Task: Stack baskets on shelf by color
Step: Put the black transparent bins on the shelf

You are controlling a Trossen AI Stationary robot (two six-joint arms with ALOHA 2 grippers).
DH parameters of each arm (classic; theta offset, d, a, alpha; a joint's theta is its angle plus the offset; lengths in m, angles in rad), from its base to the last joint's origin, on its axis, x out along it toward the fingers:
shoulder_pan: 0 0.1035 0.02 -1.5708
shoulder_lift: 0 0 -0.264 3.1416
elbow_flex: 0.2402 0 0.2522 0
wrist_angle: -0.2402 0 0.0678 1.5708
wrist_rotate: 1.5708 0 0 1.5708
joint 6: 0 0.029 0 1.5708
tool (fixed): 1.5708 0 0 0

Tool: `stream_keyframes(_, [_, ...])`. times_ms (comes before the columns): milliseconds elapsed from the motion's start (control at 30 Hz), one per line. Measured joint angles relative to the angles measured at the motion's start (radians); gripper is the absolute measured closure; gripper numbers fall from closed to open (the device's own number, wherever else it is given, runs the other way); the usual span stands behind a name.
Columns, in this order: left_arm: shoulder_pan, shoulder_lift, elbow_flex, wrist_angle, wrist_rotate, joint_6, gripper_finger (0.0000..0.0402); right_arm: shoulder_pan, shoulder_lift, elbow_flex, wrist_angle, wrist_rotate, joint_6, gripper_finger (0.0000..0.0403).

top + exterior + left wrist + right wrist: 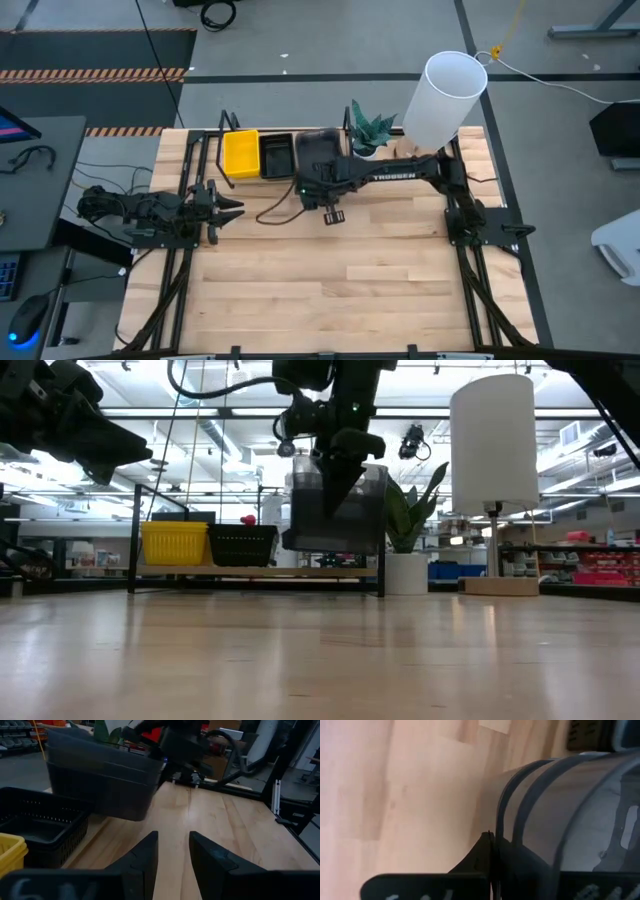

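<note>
A nested stack of dark grey baskets hangs from my right gripper just above the shelf board, right of the black baskets and the yellow baskets, which rest on the board. From above, the grey stack sits beside the black baskets and the yellow baskets. My left gripper waits open near the table's left edge; its fingers point right, across the table, touching nothing. My right gripper is shut on the grey stack's near wall, just below the rims. One finger lies on the wall's outer side; the other is hidden behind the wall. The fingers come from above, pointing down. The stack is lifted clear of the shelf, roughly level.
A white cylinder lamp shade and a potted plant stand at the shelf's right end. Thin black rails rise at the shelf's ends. Bare plank tabletop spreads toward the near edge.
</note>
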Motion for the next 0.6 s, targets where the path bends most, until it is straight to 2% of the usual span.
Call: stream_keyframes(600, [0.0, 0.0, 0.0, 0.0, 0.0, 0.0, 0.0285, -0.139, 0.0, 0.0, 0.074, -0.058, -0.062, 0.0389])
